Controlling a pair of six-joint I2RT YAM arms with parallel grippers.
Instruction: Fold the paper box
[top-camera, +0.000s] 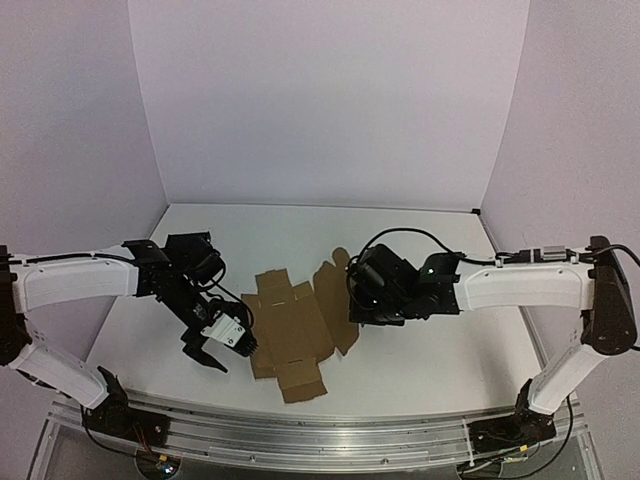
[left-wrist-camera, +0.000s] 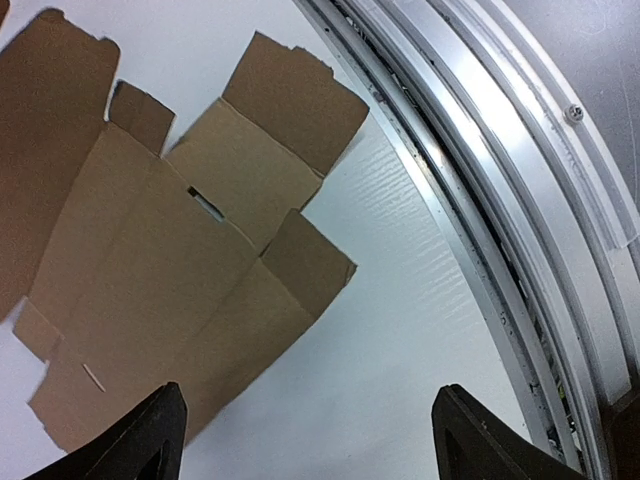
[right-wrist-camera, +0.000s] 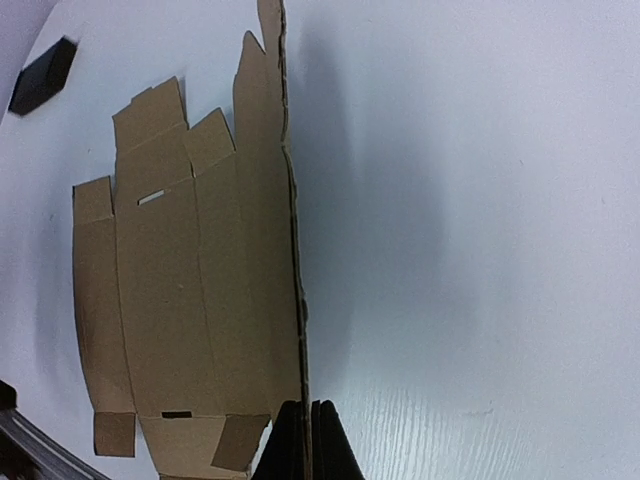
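Paper box (top-camera: 292, 335) lies as a flat brown die-cut sheet near the middle of the white table (top-camera: 420, 240), between your 2 arms and closer to the near edge than to the back wall. On the left, your left gripper (left-wrist-camera: 315, 440) has its 2 fingers spread wide with nothing between them; it sits just beside the sheet's left edge, and from the left wrist view you cannot tell whether the near finger (left-wrist-camera: 150, 440) touches the cardboard. That same view shows the aluminium rail (left-wrist-camera: 480, 200) curving past on the right. Most of the paper box lies flat, flaps and slots showing. Its right-hand panel is lifted, standing almost on edge, and there your right gripper (right-wrist-camera: 305, 445) is closed tight, pinching that raised edge between its fingers.
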